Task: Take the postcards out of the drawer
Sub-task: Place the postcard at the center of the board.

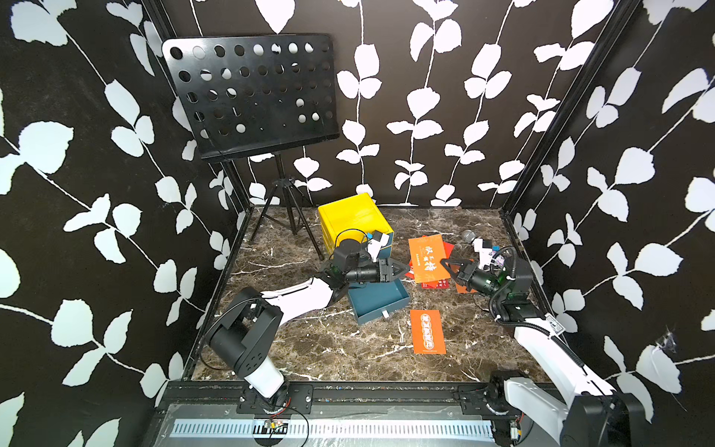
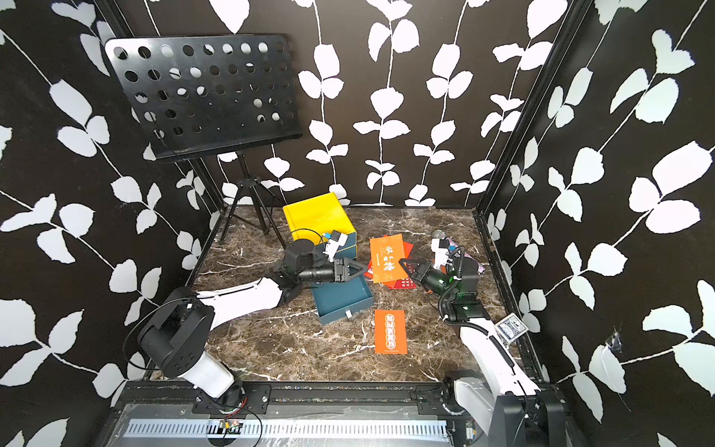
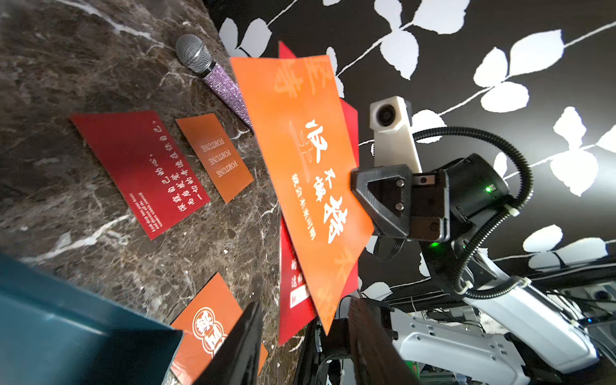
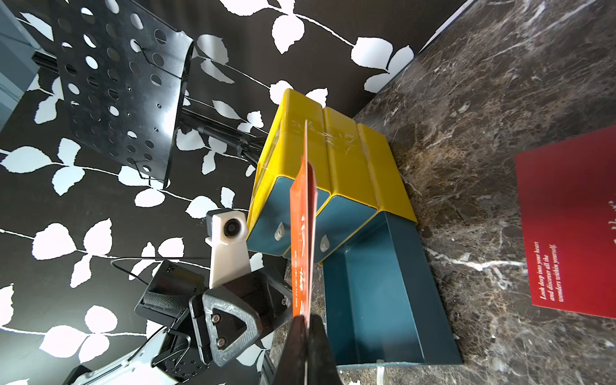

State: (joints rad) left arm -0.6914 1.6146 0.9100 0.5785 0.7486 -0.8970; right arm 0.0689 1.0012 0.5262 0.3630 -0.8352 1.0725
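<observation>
My right gripper (image 4: 305, 328) is shut on two postcards held upright above the table, an orange one (image 3: 300, 160) in front and a red one (image 3: 295, 300) behind. In both top views they stand at the middle right (image 1: 427, 257) (image 2: 387, 259). My left gripper (image 3: 305, 346) is open, its fingers apart on either side of the cards' lower corners without touching them. The teal drawer (image 4: 376, 293) is pulled out of the yellow cabinet (image 1: 354, 218) and looks empty. Other postcards lie flat on the marble: a red one (image 3: 140, 170), a small orange one (image 3: 216, 156) and an orange one (image 1: 426, 331).
A glittery microphone (image 3: 200, 60) lies behind the cards at the back right. A black music stand (image 1: 251, 93) on a tripod fills the back left. A deck of playing cards (image 2: 511, 327) sits by the right frame rail. Patterned walls enclose the marble table (image 1: 329, 348).
</observation>
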